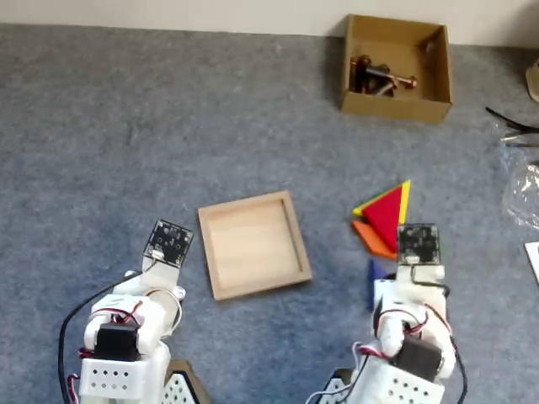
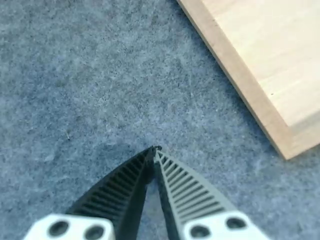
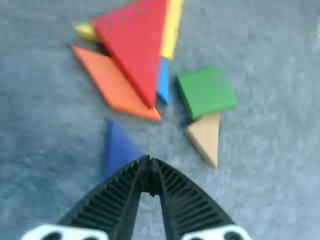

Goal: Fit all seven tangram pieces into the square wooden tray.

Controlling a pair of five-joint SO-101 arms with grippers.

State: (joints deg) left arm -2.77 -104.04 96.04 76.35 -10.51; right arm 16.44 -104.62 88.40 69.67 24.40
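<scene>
Left hand (image 2: 154,150) is recorded clenched, empty, beside the tray (image 2: 240,75); right hand (image 3: 147,165) likewise clenched, near the blue triangle (image 3: 117,150).

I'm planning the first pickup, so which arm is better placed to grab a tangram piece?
Right. The right gripper, shut, sits next to the dark blue triangle, with the other coloured pieces just beyond. The left gripper, also shut, is over grey mat beside the wooden tray, away from them.
</scene>
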